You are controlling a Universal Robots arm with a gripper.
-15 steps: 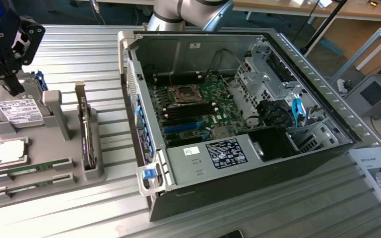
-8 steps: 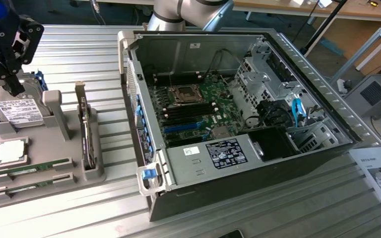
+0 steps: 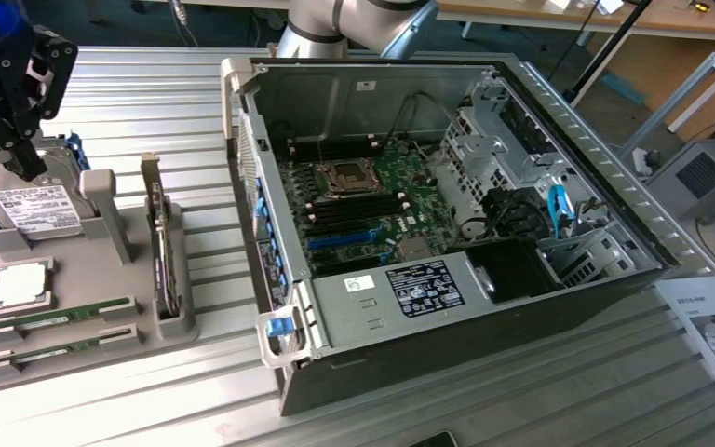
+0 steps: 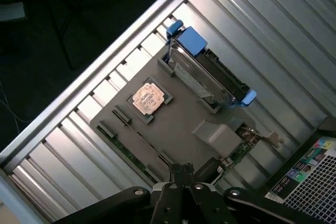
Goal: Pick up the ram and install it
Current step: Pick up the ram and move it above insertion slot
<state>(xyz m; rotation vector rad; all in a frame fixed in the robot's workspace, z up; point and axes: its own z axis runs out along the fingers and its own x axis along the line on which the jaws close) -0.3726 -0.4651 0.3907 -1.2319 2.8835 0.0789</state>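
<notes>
1. The ribbed metal table carries everything and gives the arm one flat working level.
2. The open computer case lies on its side at the centre of the exterior view. Its motherboard faces up, probably so that parts can be pressed in from above.
3. A grey parts tray sits at nine o'clock from the case, well apart from it. Each component has its own moulded seat, which keeps it in a known pose for picking.
4. The hard drive rests at the tray's twelve o'clock end, in a blue-tabbed carrier.
5. The gripper hangs over that end of the tray, at about eleven o'clock from the drive. In the wrist view its fingers are clenched together on nothing, and it touches no part.
6. An expansion card stands on edge along the tray's three o'clock side, held upright in a slot.
7. The silver processor chip lies flat in a square pocket at six o'clock from the drive.
8. The ram lies on edge in end clips at the tray's six o'clock end, with a second stick just beside it. Both are unpicked and well apart from the gripper, so I judge the pick not yet begun.
</notes>
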